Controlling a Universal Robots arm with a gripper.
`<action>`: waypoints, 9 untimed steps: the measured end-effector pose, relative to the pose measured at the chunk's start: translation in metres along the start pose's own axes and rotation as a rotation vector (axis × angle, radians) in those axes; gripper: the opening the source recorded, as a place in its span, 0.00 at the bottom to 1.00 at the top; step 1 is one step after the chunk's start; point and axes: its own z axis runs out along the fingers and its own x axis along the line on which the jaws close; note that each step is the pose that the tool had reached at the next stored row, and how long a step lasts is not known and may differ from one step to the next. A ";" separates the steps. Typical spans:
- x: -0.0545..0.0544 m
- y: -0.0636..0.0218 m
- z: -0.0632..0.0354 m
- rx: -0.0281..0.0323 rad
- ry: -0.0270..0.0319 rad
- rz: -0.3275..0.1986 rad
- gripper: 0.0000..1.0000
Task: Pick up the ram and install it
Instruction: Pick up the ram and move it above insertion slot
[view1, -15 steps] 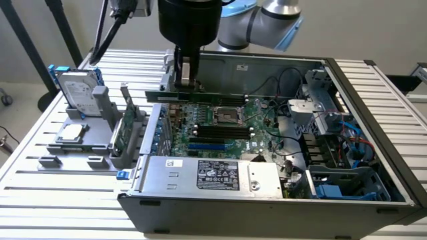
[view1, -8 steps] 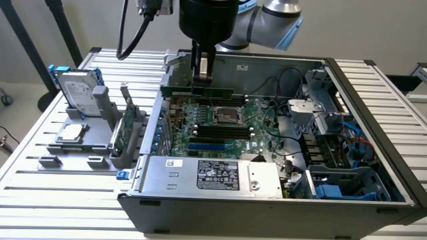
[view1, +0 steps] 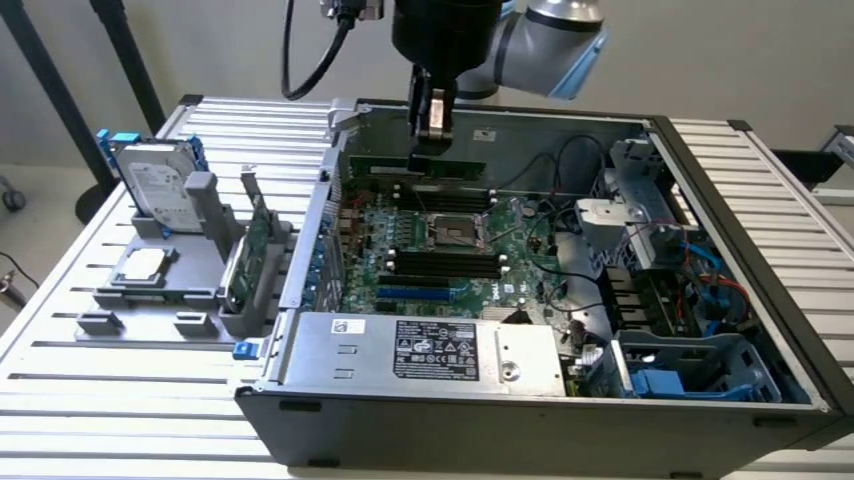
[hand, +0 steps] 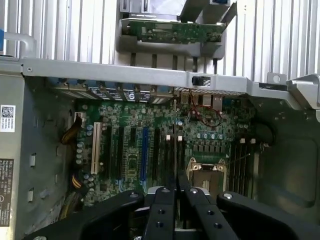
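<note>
Exterior view. We find the claw (view1: 430, 150) closed on the ram (view1: 451, 166), gripping it at its upper edge. The ram hangs level inside the open case (view1: 534, 410), over the far part of the motherboard (view1: 427, 240). It sits beyond the socket (view1: 454, 228) and just above the far slots (view1: 447, 190). We judge the pick-up done and the installation not done. The stick appears clear of the slots, though we cannot tell whether its lower edge touches them. The drive (view1: 154, 185) and the card (view1: 247, 255) stand in their holder on the desk (view1: 134, 400), well apart from the work. Room is tight on the far side, where the case's far wall (view1: 534, 125) stands near the ram. Cables (view1: 574, 160) lie toward the exterior view's right. Above the board the space is open.

Wrist view. The claw (hand: 176, 200) shows its fingers (hand: 162, 210) drawn close together, pointing down at the long slots (hand: 175, 150) beside the socket (hand: 207, 172). We cannot make out the ram itself between them. The white latches (hand: 168, 137) at the slot ends are near the line of approach. The case rim (hand: 135, 70) and the card (hand: 172, 31) beyond it are well apart.
</note>
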 end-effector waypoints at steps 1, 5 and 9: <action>-0.002 -0.0048 0.0007 -0.0001 0.0001 0.000 0.13; -0.007 -0.0216 0.0052 -0.0001 0.0003 0.000 0.13; -0.008 -0.0312 0.0121 0.0000 0.0008 0.000 0.13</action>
